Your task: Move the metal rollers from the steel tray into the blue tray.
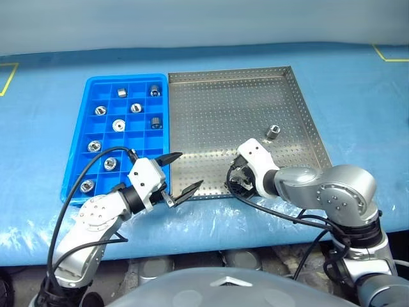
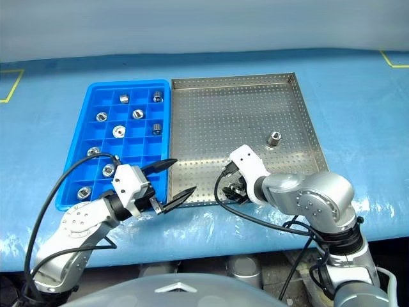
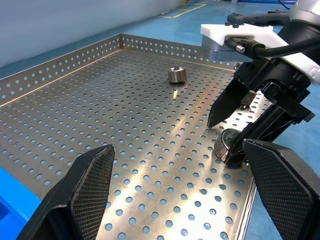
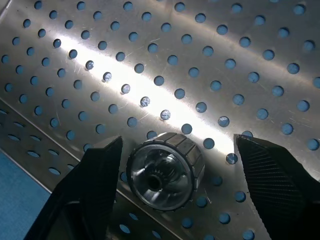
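Two small shiny silver metal rollers remain in the large shallow grey perforated steel tray (image 1: 211,102): one knurled roller (image 4: 166,171) stands on its end against the tray's near rim, and a second roller (image 1: 273,132) stands on the tray floor toward the right side, well apart from the first. The right claw (image 4: 175,165) points steeply down over the near-rim roller, its two black fingers standing open on either side of it; one finger is close beside the roller, the other stands clear, and the roller rests on the perforated sheet, not gripped. The left claw (image 1: 181,173) hovers over the tray's near-left corner, just beside the bright blue plastic gridded tray (image 1: 75,166), with its fingers spread wide and nothing between them. The blue tray lies directly left of the steel tray, their long edges touching or nearly so. Nine rollers (image 1: 119,125) sit in separate square compartments of the blue tray, scattered from its far row to its near-left corner. Both trays rest on a surface covered with a blue sheet (image 1: 358,96) under clear film.
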Controlling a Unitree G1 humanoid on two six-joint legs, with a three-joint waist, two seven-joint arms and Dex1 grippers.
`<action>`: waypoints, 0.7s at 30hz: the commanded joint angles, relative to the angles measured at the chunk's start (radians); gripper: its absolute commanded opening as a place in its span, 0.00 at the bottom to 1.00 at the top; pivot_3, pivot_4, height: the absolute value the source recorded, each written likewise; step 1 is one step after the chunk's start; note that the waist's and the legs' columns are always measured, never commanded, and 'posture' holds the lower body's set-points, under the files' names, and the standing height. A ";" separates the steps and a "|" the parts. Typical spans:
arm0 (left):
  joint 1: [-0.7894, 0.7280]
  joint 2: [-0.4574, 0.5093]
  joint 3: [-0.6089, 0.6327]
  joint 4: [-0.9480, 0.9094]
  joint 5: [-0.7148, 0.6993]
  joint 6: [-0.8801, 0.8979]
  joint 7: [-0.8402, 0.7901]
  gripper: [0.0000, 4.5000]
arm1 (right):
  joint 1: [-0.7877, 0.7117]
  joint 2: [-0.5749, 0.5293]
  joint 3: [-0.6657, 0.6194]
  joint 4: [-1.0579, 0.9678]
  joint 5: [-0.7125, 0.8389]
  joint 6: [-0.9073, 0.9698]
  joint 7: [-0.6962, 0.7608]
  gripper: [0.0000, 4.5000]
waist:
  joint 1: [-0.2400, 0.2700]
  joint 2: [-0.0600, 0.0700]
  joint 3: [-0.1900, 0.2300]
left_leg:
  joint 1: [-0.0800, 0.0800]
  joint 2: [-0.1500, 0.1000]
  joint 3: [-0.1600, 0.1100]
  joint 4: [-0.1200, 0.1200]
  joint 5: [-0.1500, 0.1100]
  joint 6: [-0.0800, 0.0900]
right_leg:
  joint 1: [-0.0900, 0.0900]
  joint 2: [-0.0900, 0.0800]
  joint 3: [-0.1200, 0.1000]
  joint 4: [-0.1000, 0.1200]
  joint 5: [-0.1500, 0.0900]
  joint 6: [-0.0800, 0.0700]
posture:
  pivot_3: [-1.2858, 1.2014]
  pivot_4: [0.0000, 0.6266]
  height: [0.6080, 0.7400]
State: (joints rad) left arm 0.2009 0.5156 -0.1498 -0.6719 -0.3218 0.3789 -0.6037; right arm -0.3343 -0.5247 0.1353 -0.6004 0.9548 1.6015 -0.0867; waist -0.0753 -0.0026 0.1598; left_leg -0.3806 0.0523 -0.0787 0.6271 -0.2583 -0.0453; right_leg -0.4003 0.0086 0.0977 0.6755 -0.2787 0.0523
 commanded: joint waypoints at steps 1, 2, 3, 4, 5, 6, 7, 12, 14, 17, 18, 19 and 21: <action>-0.002 0.006 -0.005 -0.028 -0.002 -0.006 -0.006 1.00 | -0.013 -0.016 0.010 -0.006 0.047 0.013 -0.010 0.59 | 0.000 0.000 0.000 | 0.000 0.000 0.000 0.000 0.000 0.000 | 0.000 0.000 0.000 0.000 0.000 0.000 | 0.50 0.24 1.00; -0.002 0.006 -0.004 -0.028 -0.001 -0.006 -0.007 1.00 | -0.017 -0.018 0.010 -0.006 0.055 0.013 -0.015 0.52 | 0.001 0.000 0.000 | 0.000 0.000 0.000 0.000 0.000 0.000 | 0.000 0.000 0.000 0.000 0.000 0.000 | 0.50 0.24 1.00; -0.003 0.007 -0.004 -0.029 -0.002 -0.005 -0.008 1.00 | -0.023 -0.022 0.012 -0.007 0.063 0.013 -0.018 0.45 | 0.001 0.000 0.000 | 0.000 0.000 0.000 0.000 0.000 0.000 | 0.000 0.000 0.000 0.000 0.000 0.000 | 0.50 0.24 1.00; -0.003 0.007 -0.004 -0.029 -0.002 -0.004 -0.008 1.00 | -0.030 -0.027 0.014 -0.009 0.071 0.013 -0.021 0.38 | 0.001 0.000 0.000 | 0.000 0.000 0.000 0.001 0.000 0.000 | 0.000 0.000 0.000 0.000 0.000 0.000 | 0.50 0.24 1.00; -0.004 0.007 -0.004 -0.029 -0.001 -0.003 -0.009 1.00 | -0.036 -0.031 0.015 -0.011 0.079 0.013 -0.023 0.38 | 0.001 0.000 0.000 | 0.000 0.000 0.000 0.000 0.000 0.000 | 0.000 0.000 0.000 0.000 0.000 0.000 | 0.50 0.24 1.00; -0.005 0.008 -0.004 -0.029 -0.001 -0.002 -0.010 1.00 | -0.042 -0.036 0.017 -0.012 0.087 0.013 -0.026 0.38 | 0.001 0.000 0.000 | 0.000 0.000 0.000 0.001 0.000 0.000 | 0.000 0.000 0.000 0.000 0.000 0.000 | 0.50 0.24 1.00; -0.006 0.008 -0.004 -0.029 -0.001 -0.002 -0.011 1.00 | -0.046 -0.040 0.018 -0.012 0.094 0.013 -0.028 0.38 | 0.000 0.000 0.000 | 0.000 0.000 0.000 0.001 0.000 0.000 | 0.000 0.000 0.000 0.000 0.000 0.000 | 0.50 0.24 1.00; -0.009 0.006 -0.003 -0.028 -0.001 -0.004 -0.013 1.00 | -0.075 -0.039 0.016 -0.019 0.095 0.013 -0.045 0.38 | -0.002 0.000 0.000 | 0.000 0.000 0.000 0.000 0.000 0.000 | 0.000 0.000 0.000 0.000 0.000 0.001 | 0.51 0.24 1.00; -0.008 -0.005 0.011 -0.032 -0.009 -0.009 -0.003 1.00 | -0.120 0.002 0.008 -0.029 0.041 0.010 -0.055 0.38 | -0.004 0.000 0.000 | 0.000 0.000 0.000 0.000 0.000 0.000 | 0.000 0.000 0.000 0.000 0.000 0.001 | 0.51 0.24 1.00; -0.003 -0.030 0.041 -0.039 -0.017 -0.017 0.030 1.00 | -0.190 0.047 0.035 -0.019 -0.057 -0.043 -0.059 0.38 | -0.006 0.001 0.000 | 0.000 0.000 0.000 0.001 0.000 0.000 | 0.000 0.001 0.000 0.001 -0.001 0.001 | 0.51 0.24 1.00; 0.002 -0.042 0.056 -0.043 -0.022 -0.019 0.046 1.00 | -0.214 0.067 0.054 -0.001 -0.098 -0.084 -0.058 0.38 | -0.005 0.001 0.000 | 0.000 0.000 0.000 0.001 0.000 0.000 | 0.000 0.001 0.000 0.001 -0.001 0.002 | 0.52 0.24 1.00; 0.010 -0.054 0.072 -0.048 -0.022 -0.023 0.065 1.00 | -0.237 0.086 0.072 0.021 -0.136 -0.121 -0.053 0.38 | -0.004 0.001 0.000 | 0.000 0.000 0.000 0.001 0.000 0.000 | 0.000 0.001 0.000 0.001 -0.001 0.002 | 0.52 0.24 1.00; 0.026 -0.086 0.110 -0.059 -0.019 -0.028 0.114 1.00 | -0.281 0.120 0.123 0.077 -0.225 -0.218 -0.032 0.38 | -0.003 0.001 0.000 | 0.000 0.001 0.000 0.000 0.000 0.000 | 0.000 0.001 0.000 0.001 -0.001 0.001 | 0.53 0.24 1.00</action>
State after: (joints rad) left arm 0.2195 0.4451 -0.0780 -0.6788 -0.3325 0.3758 -0.5249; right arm -0.5881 -0.4200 0.2337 -0.5383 0.7909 1.4636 -0.1302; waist -0.0782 -0.0021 0.1602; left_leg -0.3802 0.0528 -0.0790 0.6272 -0.2581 -0.0455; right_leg -0.4009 0.0093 0.0975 0.6766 -0.2791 0.0534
